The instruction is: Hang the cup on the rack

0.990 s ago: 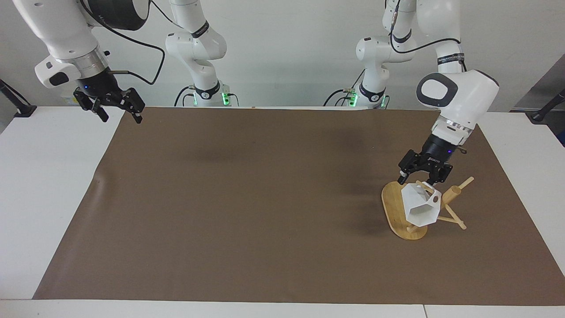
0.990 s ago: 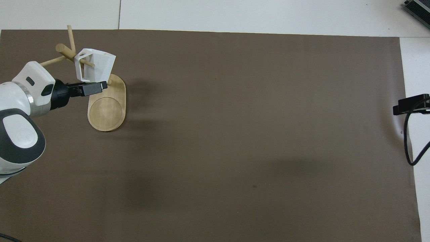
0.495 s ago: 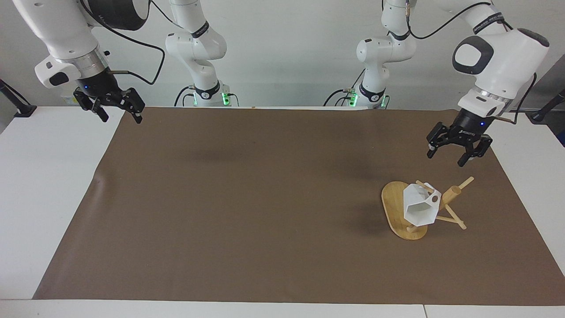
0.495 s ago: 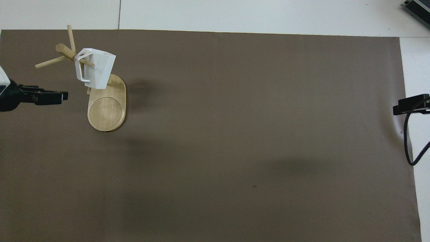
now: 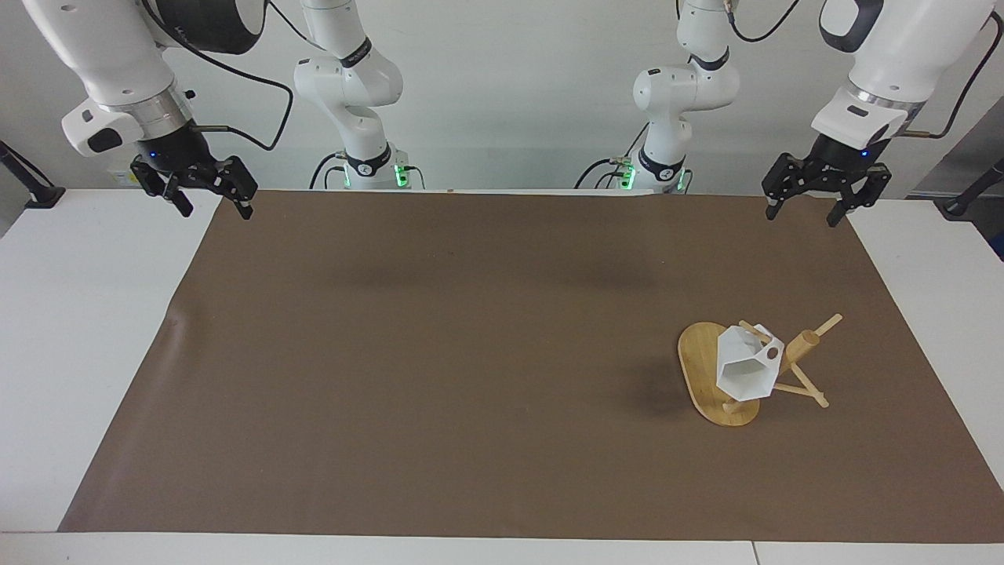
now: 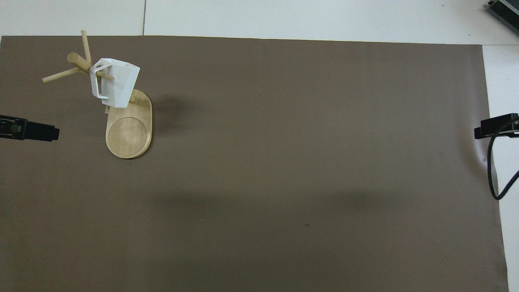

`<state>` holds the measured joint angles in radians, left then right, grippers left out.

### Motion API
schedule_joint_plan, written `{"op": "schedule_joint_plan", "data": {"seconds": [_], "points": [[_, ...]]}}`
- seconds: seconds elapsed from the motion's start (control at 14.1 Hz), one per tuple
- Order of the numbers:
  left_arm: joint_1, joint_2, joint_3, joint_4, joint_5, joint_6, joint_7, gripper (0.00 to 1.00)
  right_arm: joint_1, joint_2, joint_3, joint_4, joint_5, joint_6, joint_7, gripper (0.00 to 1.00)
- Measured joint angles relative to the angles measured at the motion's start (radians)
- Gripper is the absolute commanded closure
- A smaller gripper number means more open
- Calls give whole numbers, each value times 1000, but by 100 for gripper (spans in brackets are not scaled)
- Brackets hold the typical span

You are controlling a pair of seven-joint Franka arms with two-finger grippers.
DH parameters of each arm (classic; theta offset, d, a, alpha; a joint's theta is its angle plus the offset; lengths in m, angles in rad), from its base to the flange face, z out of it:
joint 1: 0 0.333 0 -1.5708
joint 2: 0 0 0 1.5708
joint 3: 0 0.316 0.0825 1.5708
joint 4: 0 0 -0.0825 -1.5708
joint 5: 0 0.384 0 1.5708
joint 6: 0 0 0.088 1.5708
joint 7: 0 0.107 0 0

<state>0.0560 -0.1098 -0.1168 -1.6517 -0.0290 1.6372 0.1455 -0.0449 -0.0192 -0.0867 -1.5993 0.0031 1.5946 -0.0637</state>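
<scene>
Facing view first: I see the cup (image 5: 744, 372) hanging on the rack (image 5: 710, 377), its blocky handle threaded over one of the thin pegs, the hexagonal rim tipped out toward the camera and the body hanging above the oval base without resting on it. The rack stands on the brown mat (image 5: 471, 353) toward the left arm's end of the table, its thick post leaning away from the base in this view, with other bare pegs sticking out around it. My left gripper (image 5: 806, 211) is up in the air over the mat's short end on the left arm's side, well apart from the rack and the cup, its two fingers spread wide with nothing between them. My right gripper (image 5: 212, 209) hangs by the middle of the mat's short edge at the right arm's end, also with its fingers apart and empty; that arm waits. From the overhead view I see the cup (image 6: 117, 83) from the side, the peg passing through its handle, the round recess of the rack's base (image 6: 129, 132) bare just beside it. Only the dark tip of the left gripper (image 6: 40, 132) pokes in at the frame's edge there, clear of the rack.
</scene>
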Motion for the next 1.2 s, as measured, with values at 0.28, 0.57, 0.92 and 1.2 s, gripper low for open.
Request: {"op": "schedule_joint_plan", "data": {"seconds": [0.28,0.57,0.92,1.2], "points": [[0,3,-28,67,8,-110,-33,0,0,0,0,0,0,0,0,0],[0,14,-46,85,8,-161,-39,0,0,0,0,0,0,0,0,0],[-134,18,94,93,8,-245,-40,0,0,0,0,0,0,0,0,0],[-154,18,150,106,8,-255,-40,0,0,0,0,0,0,0,0,0]]}}
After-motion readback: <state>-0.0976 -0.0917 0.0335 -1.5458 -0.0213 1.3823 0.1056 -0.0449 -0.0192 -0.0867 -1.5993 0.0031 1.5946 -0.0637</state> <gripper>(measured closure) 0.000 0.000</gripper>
